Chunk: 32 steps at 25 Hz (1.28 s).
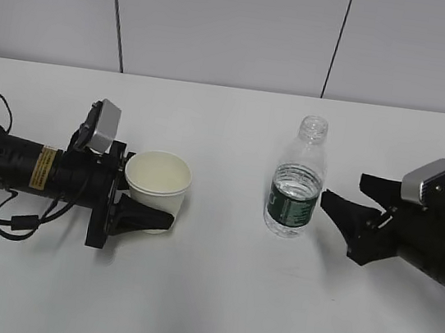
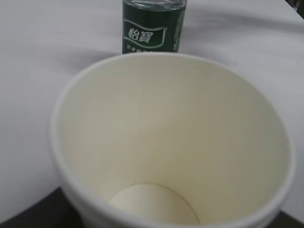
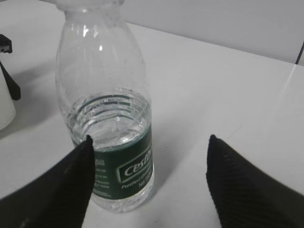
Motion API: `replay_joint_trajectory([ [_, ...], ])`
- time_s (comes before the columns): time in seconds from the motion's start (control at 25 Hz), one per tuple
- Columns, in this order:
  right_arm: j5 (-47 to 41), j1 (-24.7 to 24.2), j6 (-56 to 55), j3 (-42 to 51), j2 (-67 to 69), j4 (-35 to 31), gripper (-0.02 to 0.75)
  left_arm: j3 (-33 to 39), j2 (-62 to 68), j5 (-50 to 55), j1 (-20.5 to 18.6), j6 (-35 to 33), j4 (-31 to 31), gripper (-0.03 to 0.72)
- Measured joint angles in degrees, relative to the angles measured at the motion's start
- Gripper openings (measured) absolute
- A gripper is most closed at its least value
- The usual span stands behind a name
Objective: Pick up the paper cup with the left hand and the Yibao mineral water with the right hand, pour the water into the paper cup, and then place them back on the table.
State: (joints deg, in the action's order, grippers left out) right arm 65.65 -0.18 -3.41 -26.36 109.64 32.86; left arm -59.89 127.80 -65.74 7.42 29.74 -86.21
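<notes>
With the left hand (image 1: 145, 197) fingers closed around the empty paper cup (image 1: 157, 182) on the counter (image 1: 212, 298), squeezing could crush it, while the right hand (image 1: 340, 201), fingers spread just beside the uncapped water bottle (image 1: 296, 177), might topple it.

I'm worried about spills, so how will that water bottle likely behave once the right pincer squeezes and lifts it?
The Yibao mineral water has no cap, so tipping would likely spill. Its thin clear walls will probably give under a squeeze. Only about half full, it should feel light, and the water may slosh.
</notes>
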Motion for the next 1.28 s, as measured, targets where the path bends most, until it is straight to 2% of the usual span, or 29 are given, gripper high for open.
replay_joint_trajectory([
  [0.28,-2.47,0.0,-3.57,-3.12,0.0,6.96,0.568,0.0,0.0,0.0,0.0,0.0,0.02,0.414],
  [0.52,-7.55,0.0,0.57,-3.22,0.0,6.48,0.59,0.0,0.0,0.0,0.0,0.0,0.02,0.413],
  [1.28,-8.41,0.0,-1.43,-9.88,5.84,11.53,0.603,0.0,0.0,0.0,0.0,0.0,0.07,0.413],
])
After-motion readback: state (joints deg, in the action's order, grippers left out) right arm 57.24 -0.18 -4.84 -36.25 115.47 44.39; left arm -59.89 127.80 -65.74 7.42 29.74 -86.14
